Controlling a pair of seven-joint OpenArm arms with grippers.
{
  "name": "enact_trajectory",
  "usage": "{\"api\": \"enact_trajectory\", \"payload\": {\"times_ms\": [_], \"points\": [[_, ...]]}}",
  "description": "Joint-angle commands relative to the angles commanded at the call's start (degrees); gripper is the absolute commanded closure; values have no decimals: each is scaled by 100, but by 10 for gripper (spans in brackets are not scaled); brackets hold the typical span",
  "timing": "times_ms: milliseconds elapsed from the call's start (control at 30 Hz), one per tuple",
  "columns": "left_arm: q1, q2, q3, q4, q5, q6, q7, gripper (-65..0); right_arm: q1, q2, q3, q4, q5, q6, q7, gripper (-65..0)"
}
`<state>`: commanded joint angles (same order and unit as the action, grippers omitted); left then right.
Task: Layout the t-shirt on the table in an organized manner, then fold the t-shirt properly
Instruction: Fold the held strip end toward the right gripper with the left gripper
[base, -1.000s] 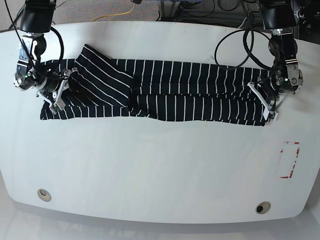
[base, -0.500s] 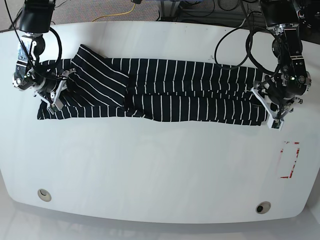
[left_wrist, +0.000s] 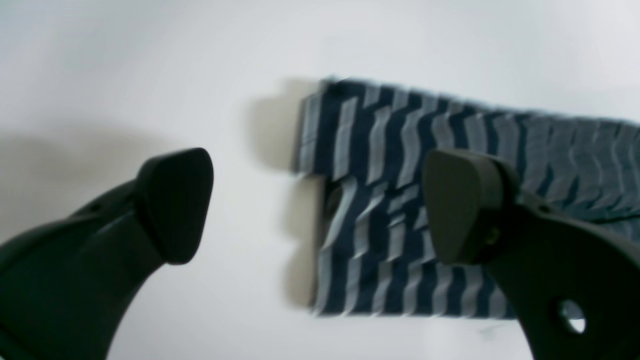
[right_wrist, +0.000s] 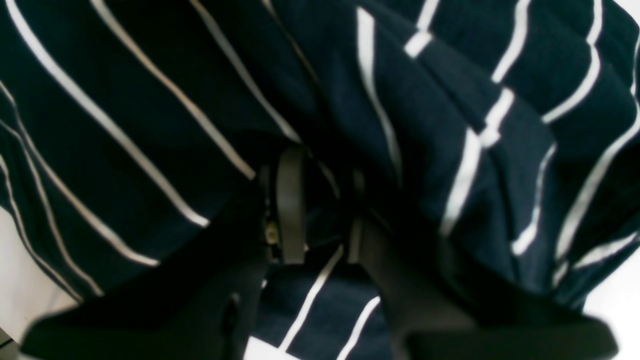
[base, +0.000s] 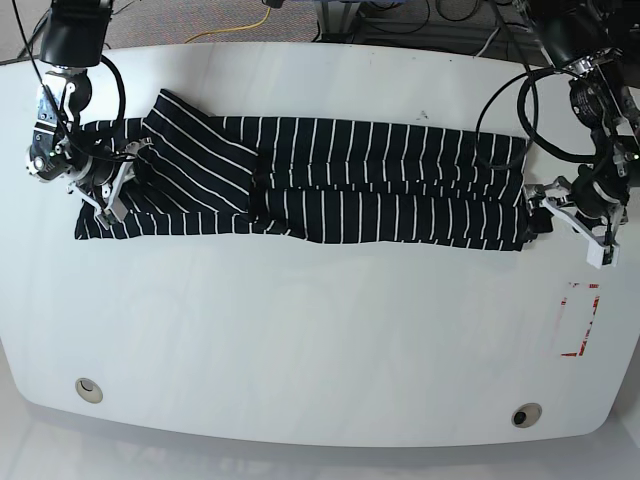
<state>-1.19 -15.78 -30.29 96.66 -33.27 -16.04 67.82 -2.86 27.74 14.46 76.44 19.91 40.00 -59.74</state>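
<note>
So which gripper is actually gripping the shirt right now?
The right gripper: its fingers are shut on the t-shirt at the sleeve end. The left gripper is open, hovering over the hem end.

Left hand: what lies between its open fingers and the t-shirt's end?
Bare table beside the left finger only; the right finger is over the cloth. In the left wrist view the left hand hangs open, with the t-shirt edge showing between its fingers, ungripped.
</note>
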Motion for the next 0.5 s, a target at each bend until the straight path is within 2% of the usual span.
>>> {"api": "enact_trajectory", "payload": {"times_ms": [333,500], "points": [[0,0,220,-1002,-211,9,-563,-650,0,-18,0,0,0,0,0,-116],[0,0,457,-1213,-220,9,-642,-650,0,-18,0,0,0,0,0,-116]]}}
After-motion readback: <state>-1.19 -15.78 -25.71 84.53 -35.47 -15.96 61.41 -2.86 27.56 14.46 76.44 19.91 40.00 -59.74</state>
